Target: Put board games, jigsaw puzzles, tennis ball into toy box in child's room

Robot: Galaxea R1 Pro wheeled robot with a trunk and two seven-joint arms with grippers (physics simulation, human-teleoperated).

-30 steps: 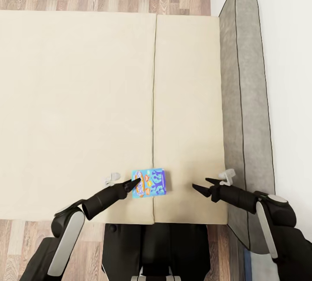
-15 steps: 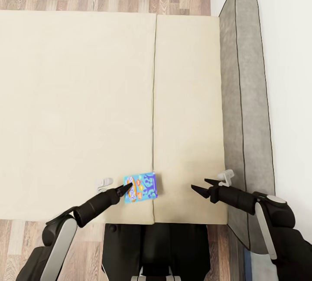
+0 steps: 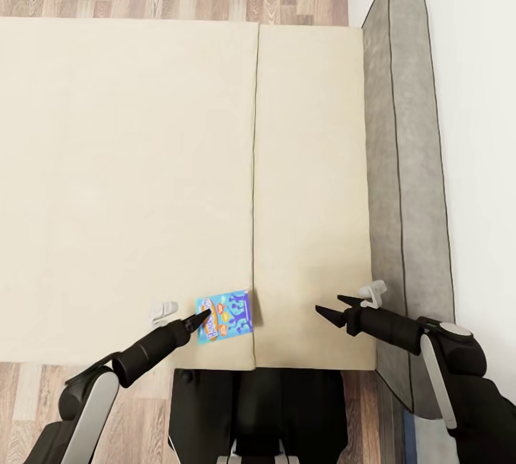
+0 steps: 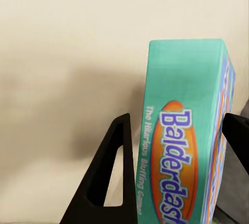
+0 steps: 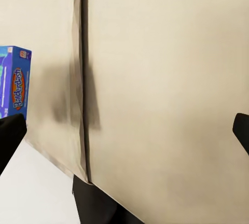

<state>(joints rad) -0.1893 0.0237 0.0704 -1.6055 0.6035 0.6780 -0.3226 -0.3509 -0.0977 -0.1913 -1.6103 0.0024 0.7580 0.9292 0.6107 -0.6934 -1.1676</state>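
Small blue flat cardboard game box (image 3: 226, 316) sits clamped between the left gripper's (image 3: 200, 321) black fingers, near the beige mattress's (image 3: 129, 163) front edge.

Blue board game (image 3: 225, 316) dragged leftward, nearer.

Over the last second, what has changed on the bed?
The left pincer, closed on the blue game box, has drawn it back toward the robot and its left, across the mattress seam. The right pincer stayed open, hovering by the bed's near edge.
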